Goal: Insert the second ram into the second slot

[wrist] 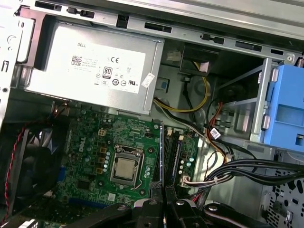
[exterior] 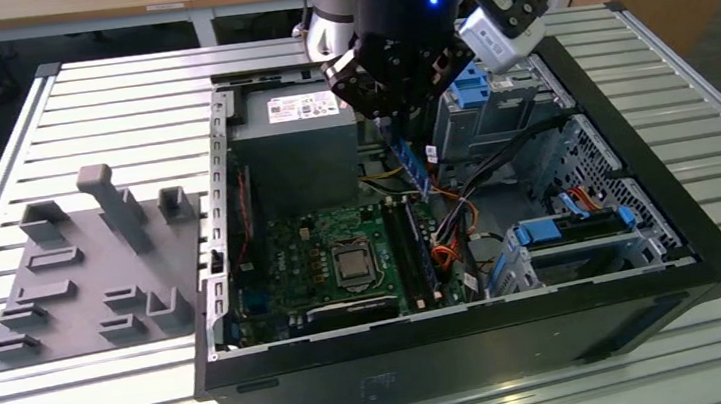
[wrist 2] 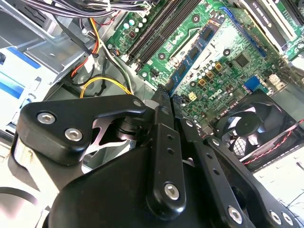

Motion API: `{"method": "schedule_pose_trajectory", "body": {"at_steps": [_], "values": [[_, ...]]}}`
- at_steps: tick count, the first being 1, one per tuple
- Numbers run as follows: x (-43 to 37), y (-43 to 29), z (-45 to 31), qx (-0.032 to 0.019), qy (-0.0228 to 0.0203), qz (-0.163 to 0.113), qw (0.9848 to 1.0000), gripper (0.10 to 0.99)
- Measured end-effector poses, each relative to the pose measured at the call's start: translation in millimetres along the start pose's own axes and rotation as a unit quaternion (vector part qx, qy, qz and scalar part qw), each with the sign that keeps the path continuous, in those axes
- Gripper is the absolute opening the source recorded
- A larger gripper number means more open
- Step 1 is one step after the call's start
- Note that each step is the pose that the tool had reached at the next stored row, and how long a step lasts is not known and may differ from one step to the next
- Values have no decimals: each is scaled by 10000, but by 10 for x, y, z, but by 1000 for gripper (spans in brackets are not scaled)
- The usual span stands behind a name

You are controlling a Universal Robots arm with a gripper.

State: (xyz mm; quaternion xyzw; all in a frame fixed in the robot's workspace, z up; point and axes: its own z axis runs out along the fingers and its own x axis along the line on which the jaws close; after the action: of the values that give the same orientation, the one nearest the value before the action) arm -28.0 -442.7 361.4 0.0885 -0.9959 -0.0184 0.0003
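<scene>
My gripper (exterior: pixel 395 123) hangs inside the open computer case (exterior: pixel 688 258), shut on the second ram (exterior: pixel 411 161), a thin blue stick that points down toward the motherboard (exterior: pixel 300 269). In the second wrist view the black fingers (wrist 2: pixel 161 118) pinch the blue stick (wrist 2: pixel 194 52), which reaches out over the green board. In the first wrist view the ram (wrist: pixel 161 156) shows edge-on between the fingertips (wrist: pixel 153 205), running alongside the dark ram slots (wrist: pixel 175 154). The slots (exterior: pixel 417 251) lie just below the stick's lower end. Whether the stick touches a slot cannot be told.
A grey power-supply box (exterior: pixel 294 144) stands close beside the gripper. Bundled cables (exterior: pixel 465 176) and blue drive bays (exterior: pixel 578 224) crowd the exterior view's right. A processor socket (exterior: pixel 351 261) lies by the slots, and a fan (wrist 2: pixel 251 126) sits at the board's edge. A grey fixture tray (exterior: pixel 86 271) lies outside the case.
</scene>
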Motion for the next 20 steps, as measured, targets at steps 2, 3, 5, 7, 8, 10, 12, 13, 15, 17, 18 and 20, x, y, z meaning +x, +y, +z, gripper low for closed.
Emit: {"method": "schedule_pose_trajectory", "body": {"at_steps": [2,3,5,7,8,10,12,13,15,17,18,20], "values": [[0,0,0,0,0,12,10000,137],[0,0,1,0,-1,17,10000,137],[0,0,1,0,-1,28,10000,137],[0,0,2,0,-1,39,10000,137],[0,0,2,0,-1,44,10000,137],[0,0,2,0,-2,54,10000,137],[0,0,3,0,-2,62,10000,137],[0,0,3,0,-3,66,10000,137],[0,0,3,0,-3,76,10000,137],[0,0,3,0,-3,85,10000,137],[0,0,4,0,-3,90,10000,137],[0,0,4,0,-4,99,10000,137]]}}
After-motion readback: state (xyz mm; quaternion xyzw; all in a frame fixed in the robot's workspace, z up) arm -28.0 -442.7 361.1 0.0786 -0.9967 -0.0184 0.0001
